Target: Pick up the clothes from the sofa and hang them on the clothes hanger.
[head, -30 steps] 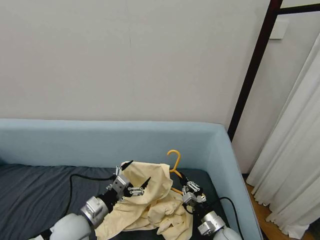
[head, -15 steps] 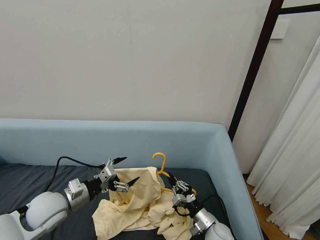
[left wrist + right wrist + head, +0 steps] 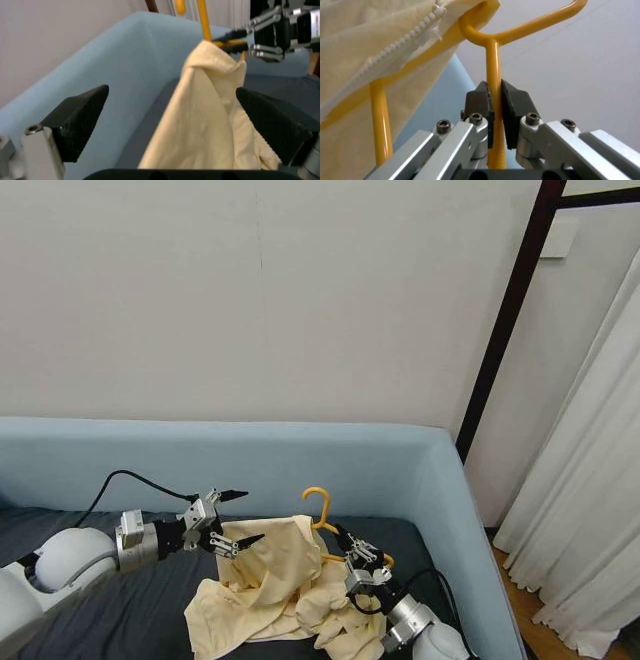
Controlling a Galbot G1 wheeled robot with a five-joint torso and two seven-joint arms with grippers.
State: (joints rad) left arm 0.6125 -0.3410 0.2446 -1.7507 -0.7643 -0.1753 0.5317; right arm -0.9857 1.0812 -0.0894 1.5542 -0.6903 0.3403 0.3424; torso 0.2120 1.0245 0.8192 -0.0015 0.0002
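Pale yellow zip-up jacket [image 3: 270, 580] is draped on an orange hanger [image 3: 492, 56], with its lower half bunched on the dark seat of the light blue sofa [image 3: 300, 455], near the right armrest. Right gripper [image 3: 495, 100] is clamped on the hanger's bare shoulder arm. Left gripper [image 3: 245, 516] hovers just beside the jacket, fingers spread wide, gripping nothing.

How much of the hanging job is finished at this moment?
Done: the pale yellow zipped fabric garment hangs by only one shoulder on the orange hooked hanger. In hand: right gripper, jaws shut on the hanger's bare shoulder arm; left gripper, jaws open, beside the garment. Left: its lower part lies heaped on the light blue sofa, not yet lifted clear.
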